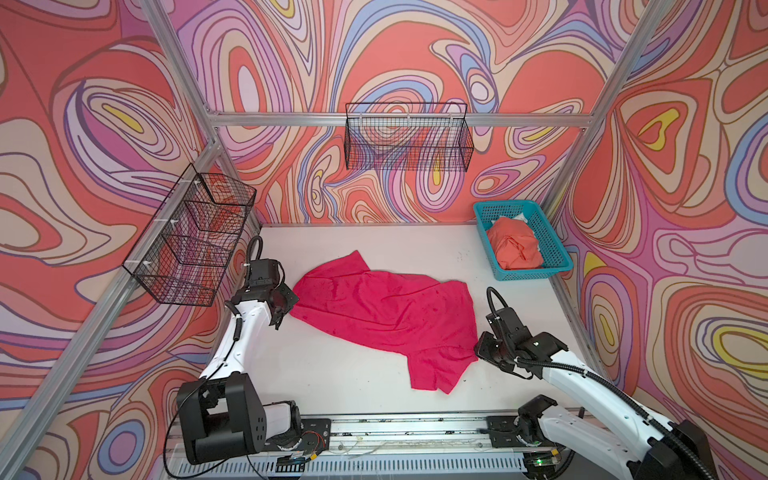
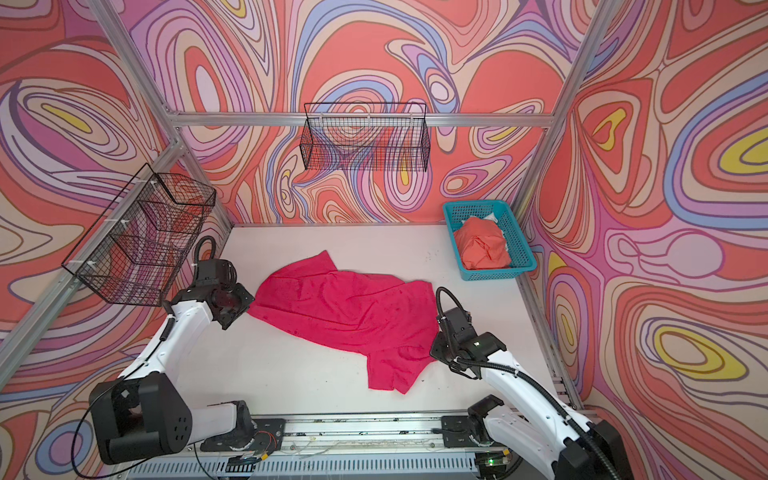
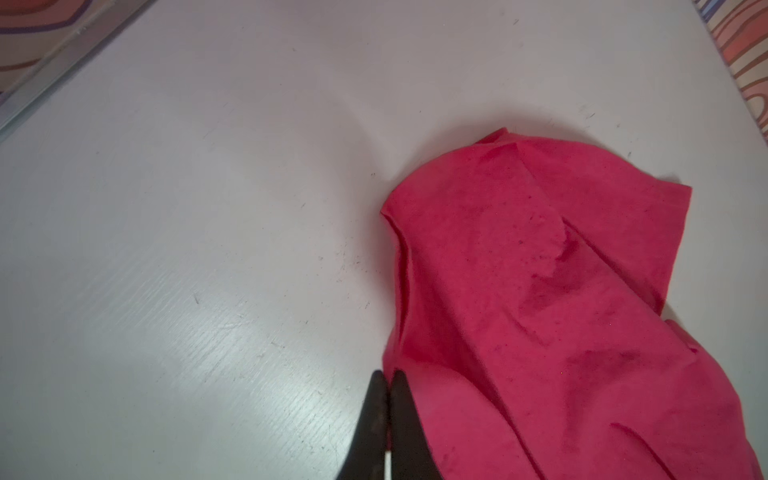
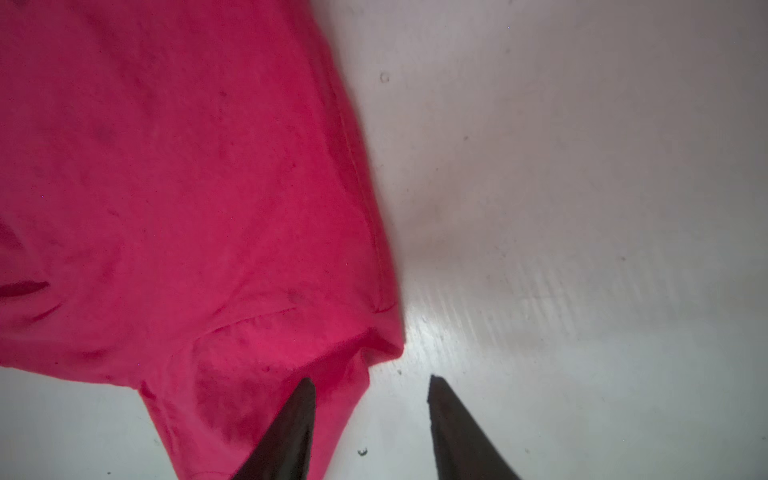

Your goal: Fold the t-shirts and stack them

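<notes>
The pink t-shirt (image 1: 386, 307) lies crumpled on the surface (image 1: 332, 386). I judge it soft, light and limp, best taken at hems and corners. The left pincer (image 3: 387, 376) is closed on its edge, while the right pincer (image 4: 370, 379) stands partly open astride a corner. The orange t-shirt (image 1: 515, 245) lies in the basket (image 1: 505, 204).

A white surface (image 1: 332, 374) carries a teal plastic lattice basket (image 1: 533, 272) in its far right corner. Two black wire baskets hang above it, one on the back wall (image 1: 409, 141) and a tiered one on the left wall (image 1: 187, 241). Swirl-patterned walls (image 1: 415, 54) on a bare aluminium frame (image 1: 291, 119) close in three sides, and a metal rail (image 1: 395, 428) runs along the near edge.
</notes>
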Controlling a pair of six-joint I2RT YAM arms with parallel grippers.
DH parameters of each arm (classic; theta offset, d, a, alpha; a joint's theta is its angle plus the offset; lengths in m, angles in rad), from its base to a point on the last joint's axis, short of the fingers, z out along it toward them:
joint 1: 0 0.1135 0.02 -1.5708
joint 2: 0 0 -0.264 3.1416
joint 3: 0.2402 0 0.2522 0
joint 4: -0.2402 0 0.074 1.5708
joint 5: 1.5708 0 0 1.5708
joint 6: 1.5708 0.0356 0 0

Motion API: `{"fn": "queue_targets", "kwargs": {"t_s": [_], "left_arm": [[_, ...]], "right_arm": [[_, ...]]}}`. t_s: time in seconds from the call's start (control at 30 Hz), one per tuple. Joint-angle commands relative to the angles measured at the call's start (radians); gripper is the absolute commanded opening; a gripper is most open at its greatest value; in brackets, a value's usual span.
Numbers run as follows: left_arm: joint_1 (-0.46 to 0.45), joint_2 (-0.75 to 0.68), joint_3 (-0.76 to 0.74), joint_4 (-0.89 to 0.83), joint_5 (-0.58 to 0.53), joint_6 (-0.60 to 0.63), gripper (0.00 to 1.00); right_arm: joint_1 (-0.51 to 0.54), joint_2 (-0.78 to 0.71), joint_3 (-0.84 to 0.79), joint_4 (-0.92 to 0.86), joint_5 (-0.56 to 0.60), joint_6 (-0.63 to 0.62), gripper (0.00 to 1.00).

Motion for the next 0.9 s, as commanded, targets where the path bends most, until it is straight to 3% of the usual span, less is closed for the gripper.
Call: {"fn": "queue_targets", "kwargs": {"t_s": [0.0, 0.2, 0.37, 0.4, 0.47, 0.53, 0.7, 0.87], "left_arm": [[0.005, -0.022, 0.016, 0.011, -0.041, 0.014, 0.0], [0.005, -0.01, 0.07, 0.012, -0.048, 0.025, 0.0], [0.005, 0.001, 0.054, 0.028, -0.022, 0.006, 0.0], [0.005, 0.0, 0.051, 0.029, -0.016, 0.002, 0.0], [0.005, -0.007, 0.051, 0.024, -0.016, 0.002, 0.0], [0.005, -0.022, 0.062, 0.014, -0.029, 0.009, 0.0], [0.005, -0.04, 0.093, 0.023, -0.052, 0.031, 0.0], [0.005, -0.013, 0.13, 0.028, -0.055, 0.034, 0.0]], "right_arm": [[-0.001, -0.036, -0.014, 0.034, -0.052, 0.0, 0.44], [0.027, -0.082, -0.055, 0.077, -0.157, 0.039, 0.44], [0.027, 0.06, -0.12, 0.237, -0.14, 0.025, 0.46], [0.026, 0.088, -0.127, 0.277, -0.147, 0.031, 0.41], [0.028, 0.117, -0.104, 0.317, -0.154, 0.039, 0.16], [0.034, 0.076, -0.044, 0.252, -0.132, 0.041, 0.0], [0.038, -0.029, 0.163, -0.063, -0.162, -0.003, 0.0], [0.052, -0.055, 0.261, -0.269, -0.22, -0.02, 0.0]]}}
